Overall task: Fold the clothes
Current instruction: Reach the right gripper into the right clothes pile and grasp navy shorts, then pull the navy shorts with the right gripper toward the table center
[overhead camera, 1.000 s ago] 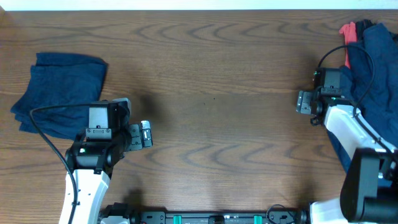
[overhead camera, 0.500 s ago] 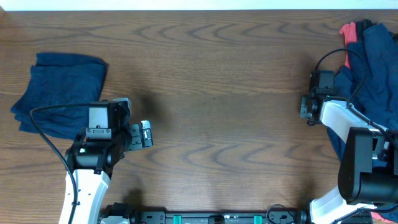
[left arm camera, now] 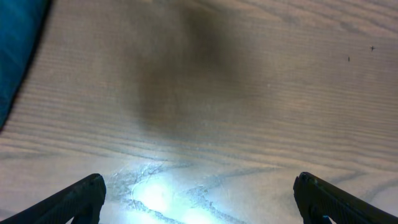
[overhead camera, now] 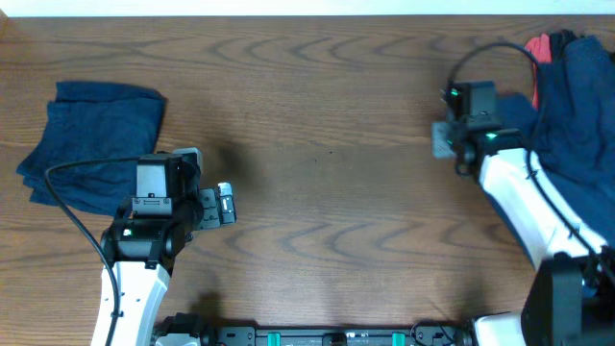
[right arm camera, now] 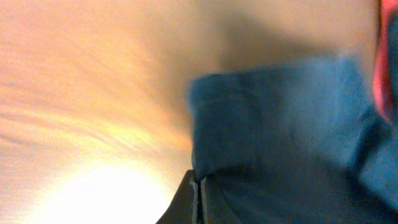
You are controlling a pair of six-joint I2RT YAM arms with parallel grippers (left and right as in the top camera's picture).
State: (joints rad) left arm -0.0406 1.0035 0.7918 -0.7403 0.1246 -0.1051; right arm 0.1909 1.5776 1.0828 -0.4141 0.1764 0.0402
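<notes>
A folded navy garment (overhead camera: pixel 96 144) lies at the table's left; its edge (left arm camera: pixel 15 43) shows at the top left of the left wrist view. My left gripper (overhead camera: pixel 223 204) hovers just right of it, open, with only bare wood between its fingers (left arm camera: pixel 199 208). At the far right sits a pile of clothes: navy fabric (overhead camera: pixel 581 106) with a coral-red piece (overhead camera: pixel 540 48) behind it. My right gripper (overhead camera: pixel 444 139) is at the pile's left edge. Its fingers (right arm camera: pixel 198 186) are shut on a corner of the navy fabric (right arm camera: pixel 280 137), and the red piece (right arm camera: pixel 388 62) shows at the right edge.
Brown wooden table (overhead camera: pixel 327 144) stretches between the two arms. The right arm's white link (overhead camera: pixel 519 202) runs along the pile's left side, and its cable (overhead camera: pixel 490 53) loops above the gripper.
My right gripper has closed on the navy fabric and moved left and toward the table's far edge, away from the pile. The left arm has stayed still.
</notes>
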